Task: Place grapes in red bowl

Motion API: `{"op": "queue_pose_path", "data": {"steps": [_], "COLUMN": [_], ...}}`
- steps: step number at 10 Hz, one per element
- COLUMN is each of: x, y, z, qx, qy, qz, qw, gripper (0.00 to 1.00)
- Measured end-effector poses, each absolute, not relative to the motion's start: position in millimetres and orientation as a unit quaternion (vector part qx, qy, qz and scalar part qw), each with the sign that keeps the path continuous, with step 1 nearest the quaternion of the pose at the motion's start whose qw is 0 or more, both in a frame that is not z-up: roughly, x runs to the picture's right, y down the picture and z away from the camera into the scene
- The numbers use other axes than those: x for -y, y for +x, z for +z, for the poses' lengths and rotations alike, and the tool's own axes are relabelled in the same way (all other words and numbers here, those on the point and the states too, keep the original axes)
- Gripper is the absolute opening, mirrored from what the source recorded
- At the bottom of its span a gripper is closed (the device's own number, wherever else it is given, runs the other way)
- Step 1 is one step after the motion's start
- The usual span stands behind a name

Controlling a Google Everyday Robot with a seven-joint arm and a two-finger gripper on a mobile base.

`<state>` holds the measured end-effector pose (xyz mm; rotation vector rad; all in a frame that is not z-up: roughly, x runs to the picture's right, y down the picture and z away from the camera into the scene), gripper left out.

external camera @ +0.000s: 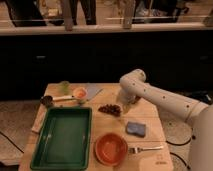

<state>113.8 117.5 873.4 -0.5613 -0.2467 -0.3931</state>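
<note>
The grapes, a small dark reddish-brown cluster, lie on the wooden table near its middle. The red bowl stands empty near the front edge, below the grapes. My white arm reaches in from the right and bends down at the elbow. My gripper hangs low over the table just right of the grapes, close to them or touching them.
A green tray fills the table's left front. A blue sponge lies right of the bowl and a fork in front of it. A small orange bowl, a green cup and a ladle stand at the back left.
</note>
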Motion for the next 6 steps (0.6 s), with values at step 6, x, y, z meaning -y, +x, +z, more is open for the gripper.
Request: {"op": "queue_pose_path", "data": {"steps": [6], "x": [-127], "y": [112], "z": [879], "qx": [0.120], "qy": [-0.279], "qz": [-0.194], "qw": [0.933], "gripper": [0.57]}}
